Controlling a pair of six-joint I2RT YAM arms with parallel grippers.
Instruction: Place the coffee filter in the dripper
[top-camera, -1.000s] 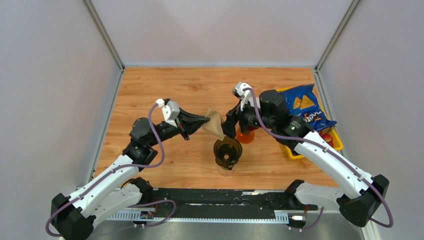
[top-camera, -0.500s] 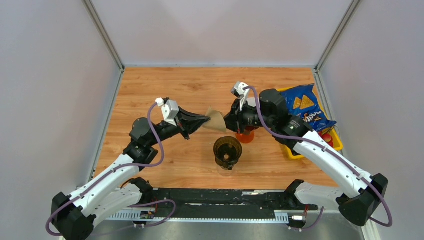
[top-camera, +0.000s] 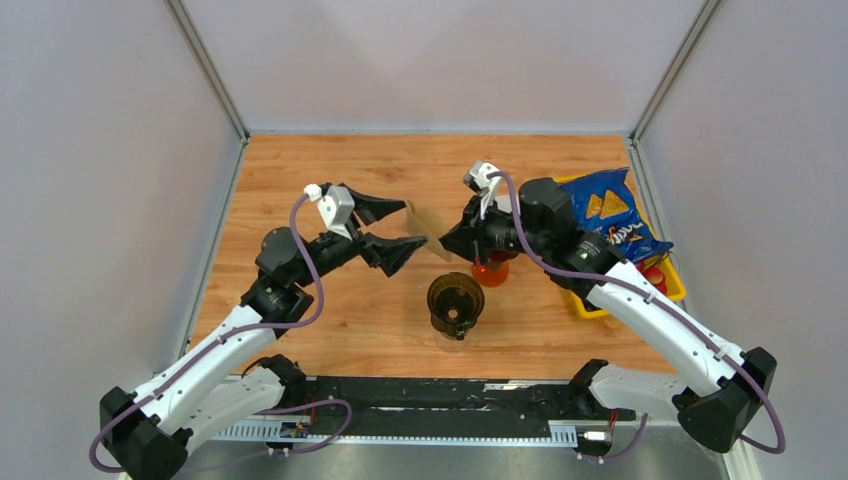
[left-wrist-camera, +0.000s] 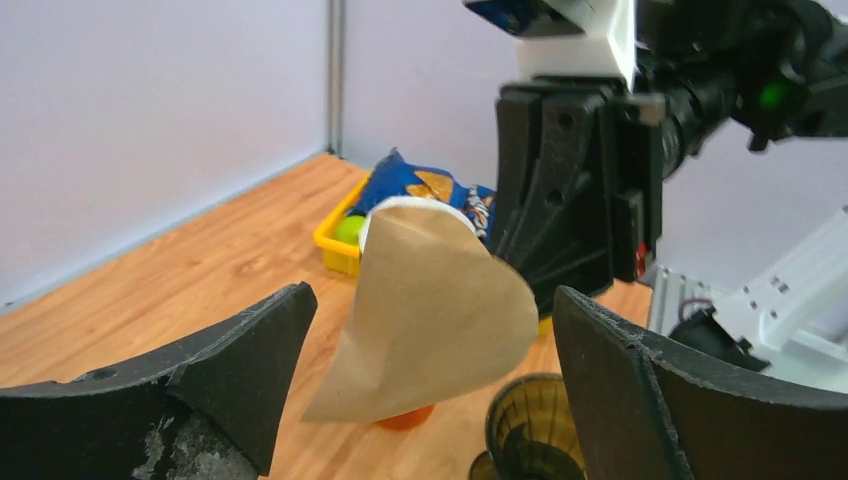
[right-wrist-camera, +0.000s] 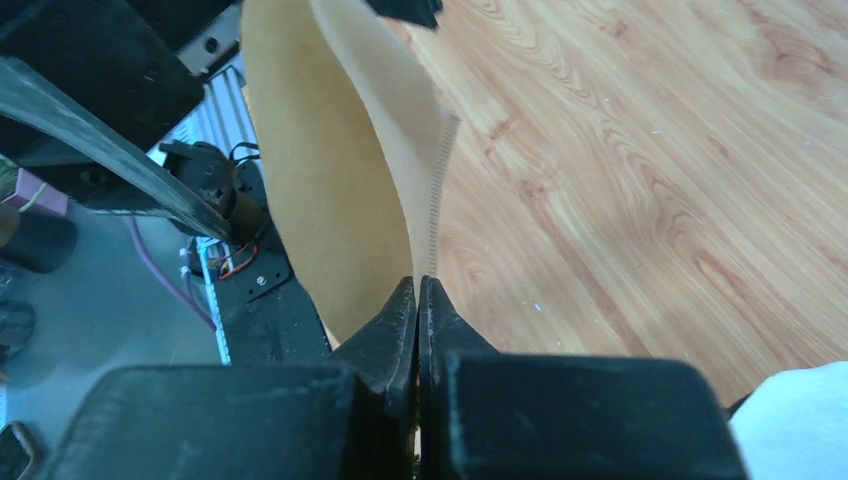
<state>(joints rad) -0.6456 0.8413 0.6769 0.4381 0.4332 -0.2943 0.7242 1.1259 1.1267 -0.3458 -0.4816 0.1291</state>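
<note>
The right end effector (top-camera: 447, 240) is pinched shut on the edge of the filter (top-camera: 428, 222), holding it in the air, likely so it alone can lower it. The paper juts from its tips between the wide-open fingers of the left end effector (top-camera: 402, 229), which grips nothing. The dripper (top-camera: 456, 303) stands on the surface below.

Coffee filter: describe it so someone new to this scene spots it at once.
Look at the middle of the wooden table, just beyond the dark dripper. The coffee filter hangs there in the air, pinched at its edge by the right end effector. It alone is thin tan paper; the dripper is dark and see-through.
</note>
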